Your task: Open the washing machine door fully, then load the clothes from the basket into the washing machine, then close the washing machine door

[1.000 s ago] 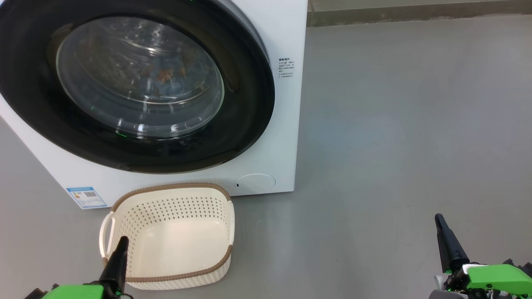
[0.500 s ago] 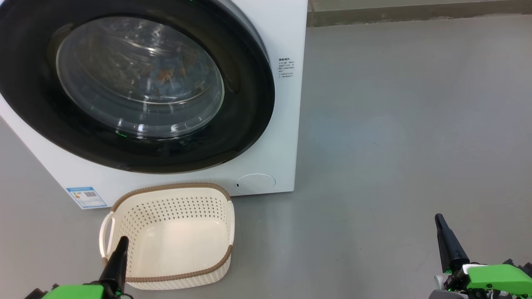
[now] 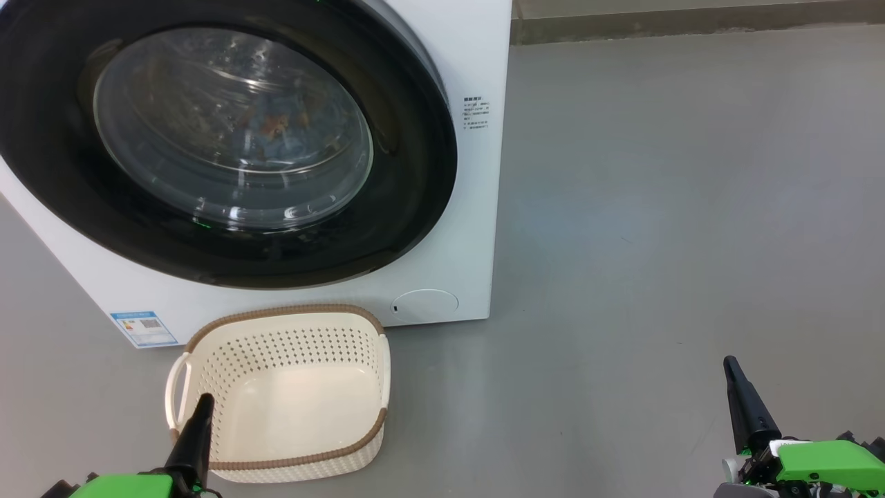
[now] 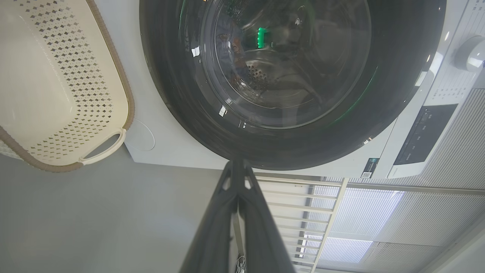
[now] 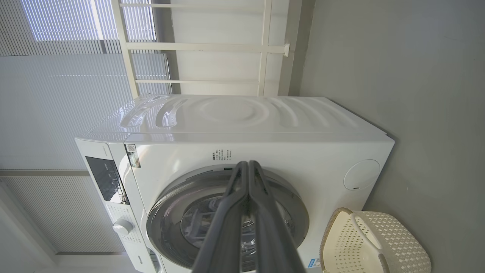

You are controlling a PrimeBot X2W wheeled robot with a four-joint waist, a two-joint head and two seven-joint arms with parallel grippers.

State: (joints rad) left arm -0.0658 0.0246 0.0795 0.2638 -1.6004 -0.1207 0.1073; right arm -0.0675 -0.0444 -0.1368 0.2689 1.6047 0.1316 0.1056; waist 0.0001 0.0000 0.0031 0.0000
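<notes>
**Door closed, load inside, grippers idle**

The washing machine door sits flush against the washing machine, with the clothes visible behind its glass, so the basket lies empty. My left gripper and right gripper hang low, each with its 2 fingers pressed together and holding nothing. I judge the task done.

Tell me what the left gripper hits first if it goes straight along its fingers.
Most likely the black rim of the door: the left gripper points at its edge in the left wrist view, though depth is unclear.
</notes>
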